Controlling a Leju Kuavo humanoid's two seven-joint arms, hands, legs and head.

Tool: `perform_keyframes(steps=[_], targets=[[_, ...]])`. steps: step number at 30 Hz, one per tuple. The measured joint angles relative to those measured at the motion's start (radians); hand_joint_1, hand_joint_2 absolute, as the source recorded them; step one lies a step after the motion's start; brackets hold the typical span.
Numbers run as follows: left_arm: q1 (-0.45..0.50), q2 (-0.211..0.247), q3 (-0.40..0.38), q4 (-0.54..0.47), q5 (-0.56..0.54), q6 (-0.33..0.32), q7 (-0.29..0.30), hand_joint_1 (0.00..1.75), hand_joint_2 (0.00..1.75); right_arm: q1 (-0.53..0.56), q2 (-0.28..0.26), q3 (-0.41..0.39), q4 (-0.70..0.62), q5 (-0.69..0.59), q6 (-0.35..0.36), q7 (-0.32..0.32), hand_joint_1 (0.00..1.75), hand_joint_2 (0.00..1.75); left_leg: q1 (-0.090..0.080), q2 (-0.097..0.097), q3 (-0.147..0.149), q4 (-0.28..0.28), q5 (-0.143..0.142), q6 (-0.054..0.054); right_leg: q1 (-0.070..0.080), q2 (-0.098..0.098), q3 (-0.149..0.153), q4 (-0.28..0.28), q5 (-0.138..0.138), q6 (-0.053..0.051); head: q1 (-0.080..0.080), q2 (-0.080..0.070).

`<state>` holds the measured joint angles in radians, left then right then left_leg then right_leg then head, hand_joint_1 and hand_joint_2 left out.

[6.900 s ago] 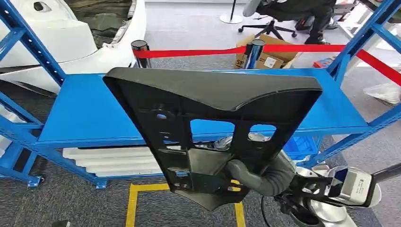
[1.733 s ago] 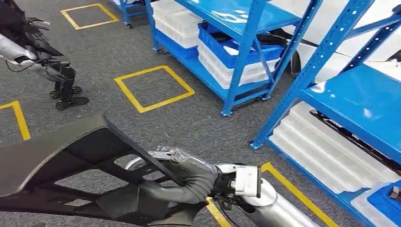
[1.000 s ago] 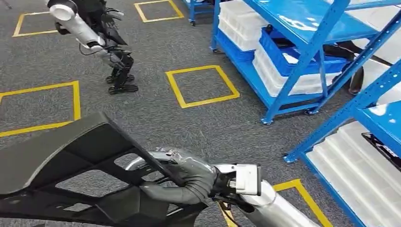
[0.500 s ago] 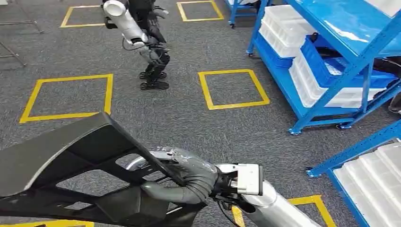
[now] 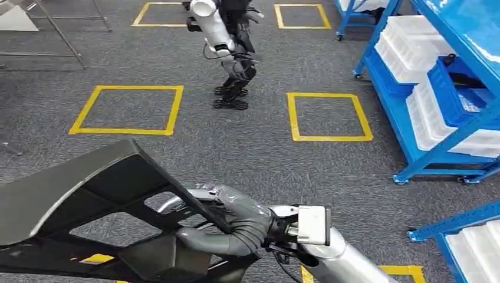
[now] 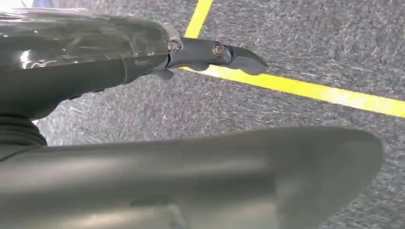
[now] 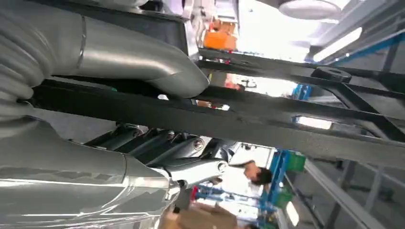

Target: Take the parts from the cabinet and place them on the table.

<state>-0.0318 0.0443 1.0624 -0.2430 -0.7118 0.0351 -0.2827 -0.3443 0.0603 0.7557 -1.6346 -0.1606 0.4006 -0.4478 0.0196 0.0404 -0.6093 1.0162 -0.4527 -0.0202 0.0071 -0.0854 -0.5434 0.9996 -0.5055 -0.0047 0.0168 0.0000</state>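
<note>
In the head view a large black plastic part [image 5: 88, 194], a panel with cut-outs, lies tilted across the lower left. My right hand [image 5: 236, 224] grips one of its ribs from the right, fingers wrapped around it. The right wrist view has that hand [image 7: 119, 62] closed around a black bar of the part [image 7: 248, 129]. In the left wrist view my left hand [image 6: 119, 62] hangs over the grey carpet with a dark finger [image 6: 229, 51] stretched out straight and the thick thumb [image 6: 239, 176] apart from it. Nothing lies between them.
Another humanoid robot [image 5: 227, 41] stands ahead on the grey carpet between yellow floor squares [image 5: 127, 110] [image 5: 328, 116]. Blue shelving [image 5: 471, 53] with white crates [image 5: 413, 47] runs along the right. Thin metal frame legs [image 5: 59, 32] stand at the far left.
The whole scene has slid to the right as the camera turned: the blue shelves moved toward the right edge and the other robot came to the middle. My right hand keeps its hold on the part.
</note>
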Motion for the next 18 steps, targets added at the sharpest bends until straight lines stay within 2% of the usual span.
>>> perform_keyframes(steps=[2,3,4,5,6,7,8,9,10,12,13,14,15,16,18], targets=[[0.006,0.000,0.006,0.000,0.000,0.000,0.000,0.00,1.75,0.000,0.000,0.000,0.000,0.000,0.000,0.000,1.75,1.75,-0.007,-0.016,-0.004,0.002,-0.001,0.013,-0.005,-0.014,0.006,-0.004,0.001,0.010,0.000,0.000],[0.007,0.001,0.010,0.000,0.000,0.000,0.000,0.00,1.75,0.000,0.000,0.000,-0.003,0.000,0.000,0.000,1.75,1.75,-0.006,-0.024,-0.002,-0.001,0.001,0.021,-0.009,-0.018,0.008,-0.004,-0.003,0.018,0.000,0.000],[0.008,0.001,0.011,-0.001,-0.002,0.000,0.002,0.00,1.75,0.000,0.000,0.000,-0.005,0.000,-0.003,0.000,1.75,1.75,-0.003,-0.030,-0.001,-0.003,0.003,0.027,-0.014,0.024,0.006,0.010,-0.021,0.025,0.000,0.000],[0.006,0.001,0.011,-0.001,-0.005,0.000,0.003,0.00,1.75,0.000,0.000,-0.001,-0.007,0.000,-0.003,-0.001,1.75,1.75,-0.003,-0.037,-0.001,-0.003,0.004,0.034,-0.015,0.058,-0.015,0.057,-0.054,0.023,0.001,0.000],[0.002,0.001,0.011,-0.001,-0.007,0.000,0.003,0.00,1.75,0.003,-0.002,-0.001,-0.006,0.000,-0.003,-0.001,1.75,1.75,-0.005,-0.047,-0.002,-0.003,0.005,0.038,-0.015,0.073,-0.052,0.136,-0.096,0.022,0.001,0.000],[0.000,0.001,0.012,-0.001,-0.011,-0.001,0.003,0.00,1.75,0.008,-0.002,-0.001,-0.006,0.000,-0.004,-0.001,1.75,1.75,-0.008,-0.057,-0.002,-0.003,0.005,0.042,-0.015,0.077,-0.092,0.222,-0.132,0.021,0.001,0.000],[0.000,0.001,0.012,-0.001,-0.017,-0.001,0.002,0.00,1.75,0.013,-0.003,-0.001,-0.006,0.000,-0.003,-0.001,1.75,1.75,-0.012,-0.068,-0.002,-0.003,0.005,0.044,-0.015,0.079,-0.128,0.294,-0.153,0.019,0.001,0.000],[0.001,0.001,0.012,-0.001,-0.018,-0.002,0.002,0.00,1.75,0.018,-0.004,0.000,-0.004,0.000,-0.003,-0.001,1.75,1.75,-0.015,-0.081,-0.002,-0.003,0.006,0.044,-0.013,0.082,-0.149,0.327,-0.150,0.015,0.001,0.000],[0.002,0.001,0.012,-0.001,-0.018,-0.002,0.002,0.00,1.75,0.019,-0.004,0.000,-0.004,-0.001,-0.003,-0.001,1.75,1.75,-0.018,-0.093,-0.002,-0.003,0.006,0.045,-0.009,0.084,-0.141,0.303,-0.123,0.009,0.001,0.000],[0.002,0.001,0.013,-0.001,-0.020,-0.004,0.000,0.00,1.75,0.018,-0.003,-0.001,-0.004,-0.001,-0.005,-0.003,1.75,1.75,-0.020,-0.119,0.001,-0.003,0.007,0.047,-0.001,0.102,-0.075,0.148,-0.029,-0.008,0.001,0.000],[0.001,0.001,0.014,-0.001,-0.021,-0.006,-0.001,0.00,1.75,0.018,-0.003,-0.001,-0.005,-0.001,-0.006,-0.005,1.75,1.75,-0.019,-0.130,0.002,-0.003,0.007,0.046,0.004,0.133,-0.036,0.063,0.013,-0.017,0.001,0.000],[0.000,-0.003,0.016,-0.001,-0.023,-0.007,-0.003,0.00,1.75,0.018,-0.003,-0.002,-0.005,-0.002,-0.006,-0.006,1.75,1.75,-0.019,-0.139,0.000,-0.002,0.008,0.045,0.005,0.178,-0.018,0.023,0.016,-0.027,0.000,0.000],[-0.001,-0.004,0.018,-0.001,-0.027,-0.007,-0.004,0.00,1.75,0.019,-0.003,-0.002,-0.005,-0.002,-0.006,-0.009,1.75,1.75,-0.016,-0.151,-0.005,0.000,0.011,0.041,0.002,0.173,-0.016,0.008,0.017,-0.024,0.000,0.000],[0.001,-0.003,0.019,-0.001,-0.031,-0.007,-0.004,0.00,1.75,0.019,-0.002,-0.003,-0.005,-0.002,-0.006,-0.011,1.75,1.75,-0.012,-0.160,-0.010,0.000,0.013,0.036,0.007,0.165,-0.016,0.009,0.016,-0.024,0.001,0.000],[0.007,-0.003,0.029,-0.001,-0.036,-0.010,-0.006,0.00,1.75,0.017,0.001,-0.003,-0.008,-0.001,-0.006,-0.011,1.75,1.75,-0.011,-0.182,-0.012,-0.008,0.020,0.026,0.006,0.146,-0.011,-0.002,0.020,-0.027,0.002,0.000]])
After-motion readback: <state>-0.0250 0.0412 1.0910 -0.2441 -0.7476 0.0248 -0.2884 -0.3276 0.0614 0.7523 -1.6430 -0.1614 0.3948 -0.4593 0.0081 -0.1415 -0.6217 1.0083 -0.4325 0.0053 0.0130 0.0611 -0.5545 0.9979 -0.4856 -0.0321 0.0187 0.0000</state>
